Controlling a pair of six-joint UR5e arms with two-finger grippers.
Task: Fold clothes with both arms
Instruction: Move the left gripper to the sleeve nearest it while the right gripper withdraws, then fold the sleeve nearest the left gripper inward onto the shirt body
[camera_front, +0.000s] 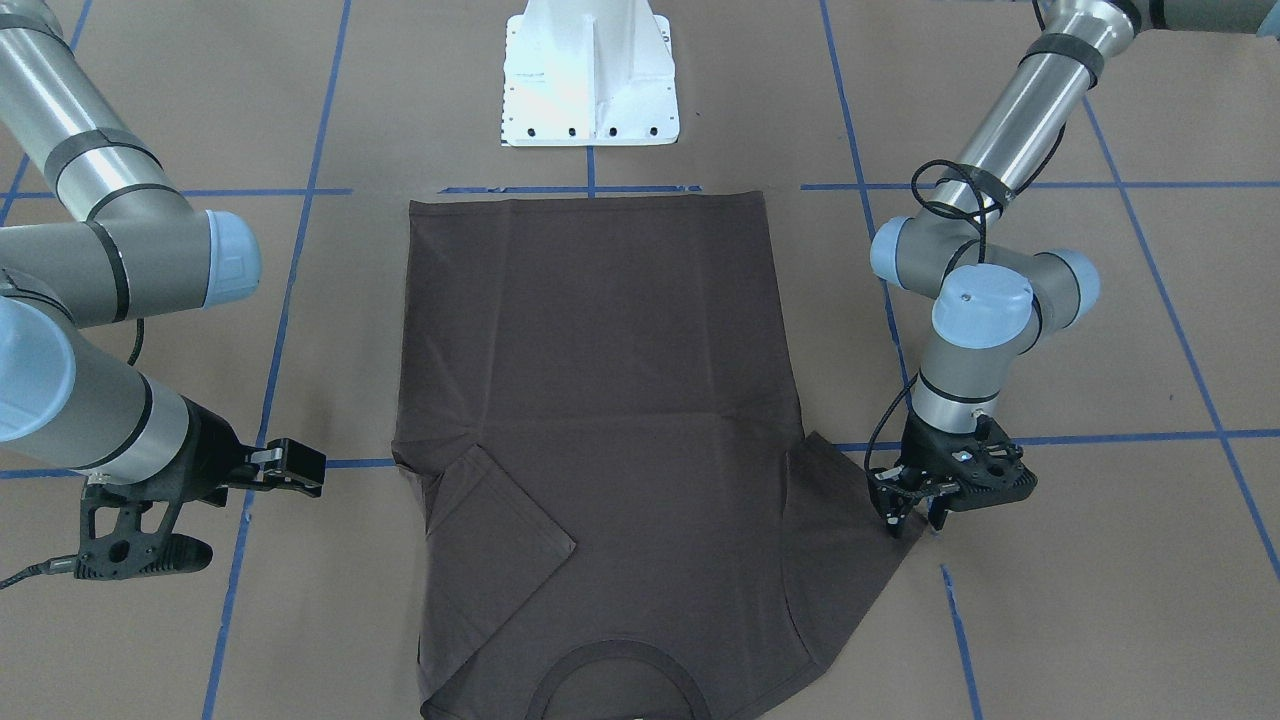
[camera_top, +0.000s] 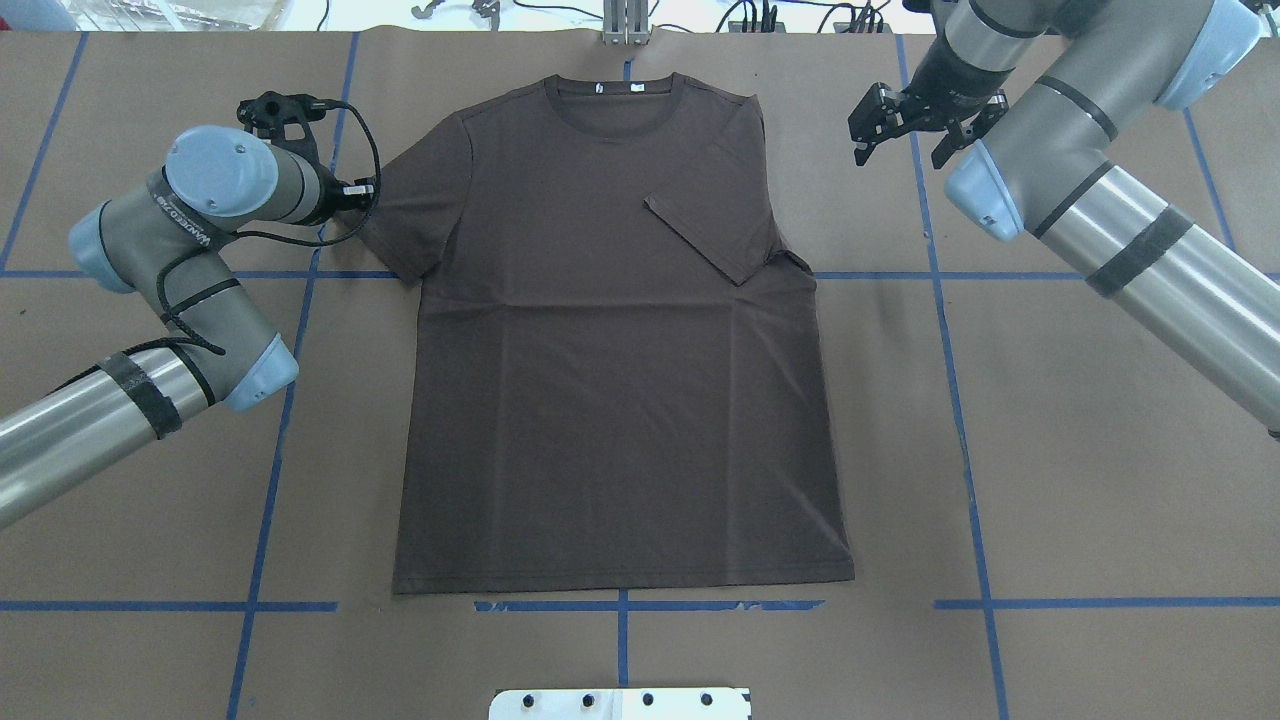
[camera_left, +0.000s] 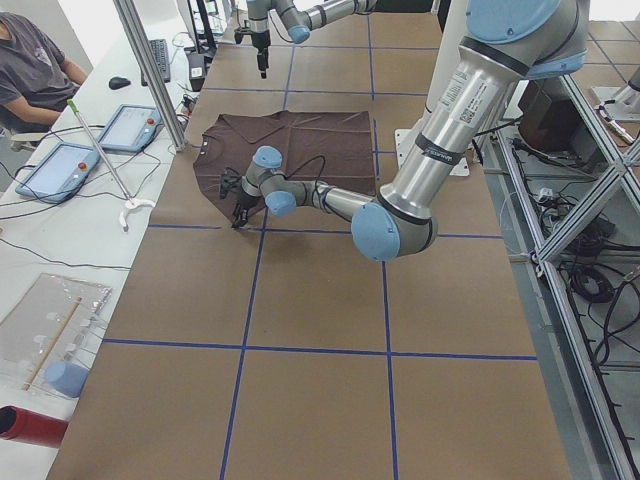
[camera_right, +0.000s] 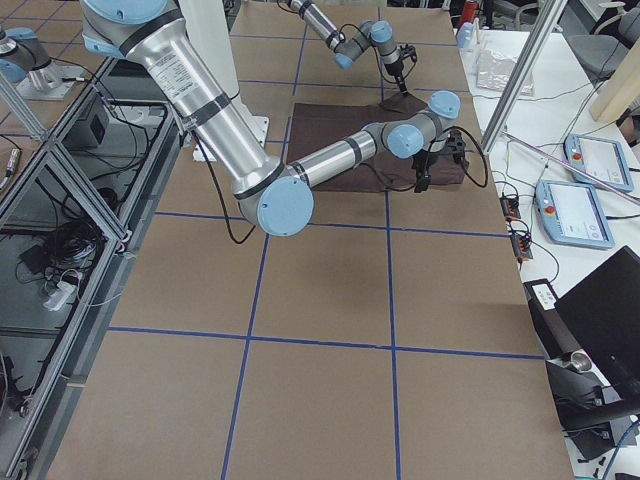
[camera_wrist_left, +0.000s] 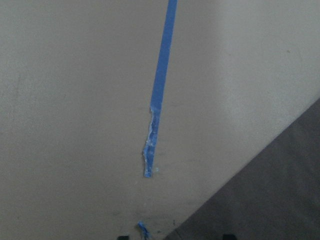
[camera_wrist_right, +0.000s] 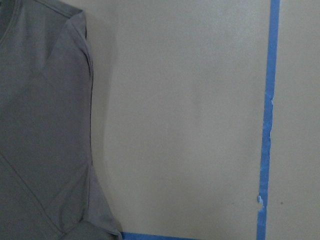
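Observation:
The dark grey-brown T-shirt (camera_top: 610, 380) lies flat on the brown table, collar (camera_top: 620, 100) at the far edge. One sleeve (camera_top: 715, 225) is folded in onto the body; the other sleeve (camera_top: 405, 215) lies spread out. My left gripper (camera_front: 912, 518) is open and low at the outer edge of the spread sleeve (camera_front: 850, 540). The left wrist view shows that sleeve's corner (camera_wrist_left: 270, 200) between the fingertips. My right gripper (camera_top: 900, 140) is open and empty, above the bare table beside the folded sleeve's side. The right wrist view shows the shirt's edge (camera_wrist_right: 45, 140).
The white pedestal base (camera_front: 590, 75) stands at the robot's side of the table, just past the shirt's hem. Blue tape lines (camera_top: 940, 300) cross the brown table. An operator (camera_left: 35, 70) and tablets (camera_left: 60, 170) are at a side table beyond the collar end.

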